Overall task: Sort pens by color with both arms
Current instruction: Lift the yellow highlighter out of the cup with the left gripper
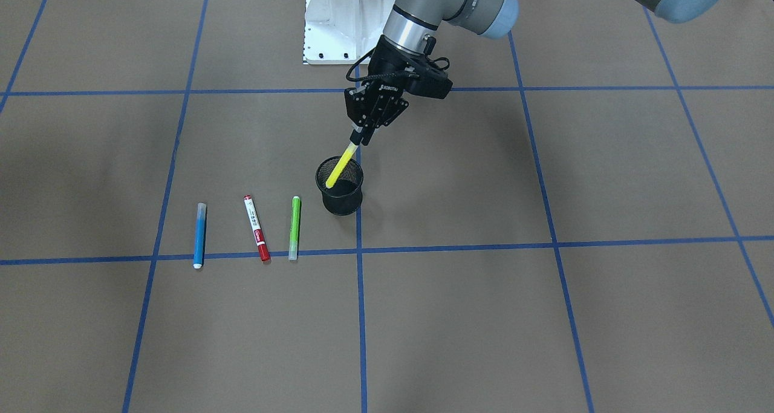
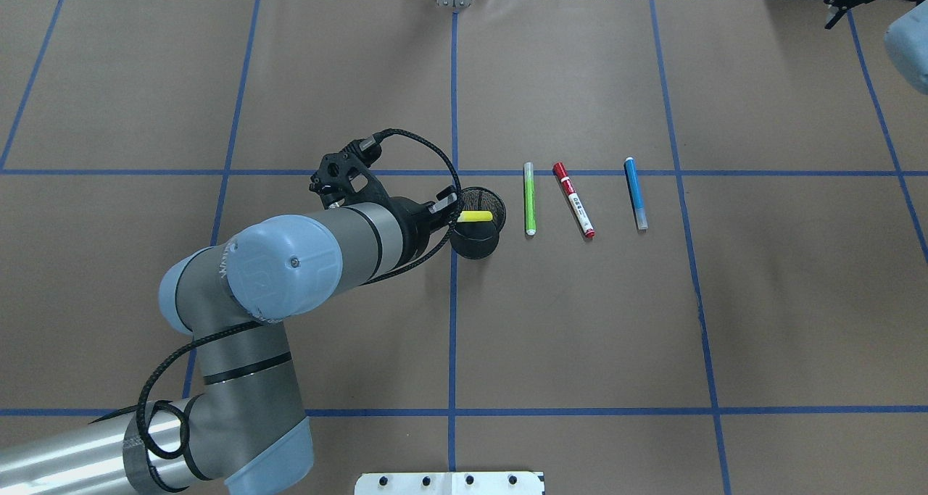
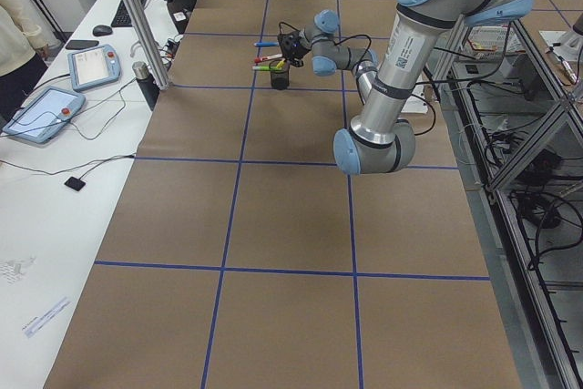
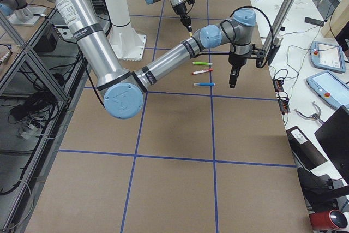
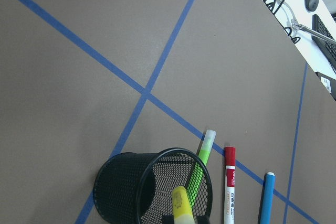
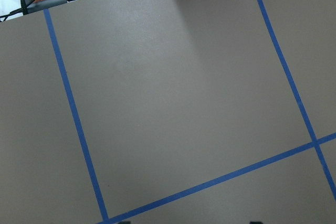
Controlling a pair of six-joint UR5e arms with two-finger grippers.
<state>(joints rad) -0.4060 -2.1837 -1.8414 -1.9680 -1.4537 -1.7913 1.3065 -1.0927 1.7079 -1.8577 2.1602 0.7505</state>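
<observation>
Right gripper (image 4: 232,83): well apart from the black mesh cup (image 1: 340,186), out beyond the blue pen (image 1: 199,235); fingertips apart, holding nothing. Blue pen: flat on the table (image 1: 544,310), farthest of the three from the cup. Red-capped white pen (image 1: 257,228): next toward the cup; barrel print too small to read. Light green pen (image 1: 294,227): just beside the cup. Yellow pen (image 1: 340,166): tilted, lower end inside the cup, upper end clamped in the left gripper (image 1: 361,138), whose body is marked ROBOTIQ.

A robotics lab is shown by the tape-gridded table (image 3: 291,225) and teach pendants (image 3: 38,114), seen at 9 o'clock in the left view.
</observation>
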